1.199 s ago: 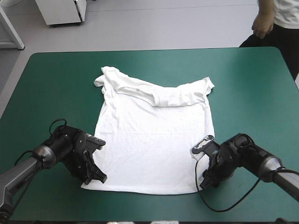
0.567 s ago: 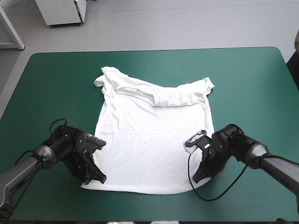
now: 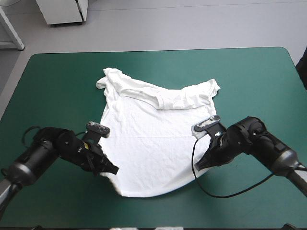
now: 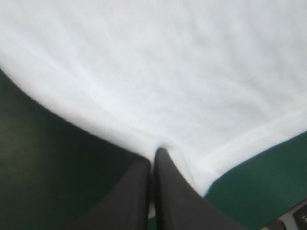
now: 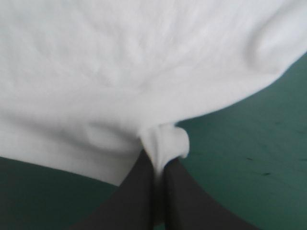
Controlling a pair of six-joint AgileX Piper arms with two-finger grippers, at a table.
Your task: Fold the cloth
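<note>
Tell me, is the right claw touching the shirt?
Touching. The right wrist view shows the right claw shut on the shirt, with a white fold bunched at its tip.

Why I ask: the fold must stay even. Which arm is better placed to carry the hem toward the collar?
Left, narrowly. Both are shut on the T-shirt, but the left gripper pinches flat cloth by the hem seam, while the right gripper holds a bunched fold at the side edge.
</note>
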